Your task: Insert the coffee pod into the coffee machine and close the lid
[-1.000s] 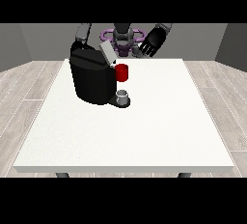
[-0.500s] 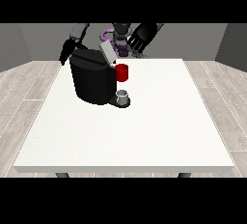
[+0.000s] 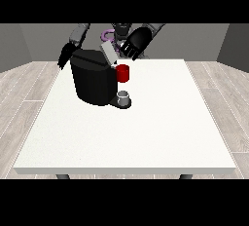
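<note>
The black coffee machine (image 3: 92, 81) stands on the white table (image 3: 160, 122), left of the middle. Its grey lid (image 3: 109, 53) is tilted up at the top. A red thing at the machine (image 3: 123, 73) sits on its front. Below that, a grey thing (image 3: 124, 96) rests on the machine's base; I cannot tell it for the pod. The hand at the view's right (image 3: 134, 43) hovers just right of the lid's upper end, fingers relaxed, holding nothing I can see. The hand at the view's left (image 3: 65, 56) hangs by the machine's back left corner, fingers pointing down.
The robot's body (image 3: 120, 29) stands behind the table's far edge, with a purple thing (image 3: 106, 36) at its chest. White tabletop stretches to the right of the machine and in front of it. Wooden floor surrounds the table.
The hand at the view's right has come left and slightly down, close to the lid. The hand at the view's left has dropped down and outward beside the machine.
</note>
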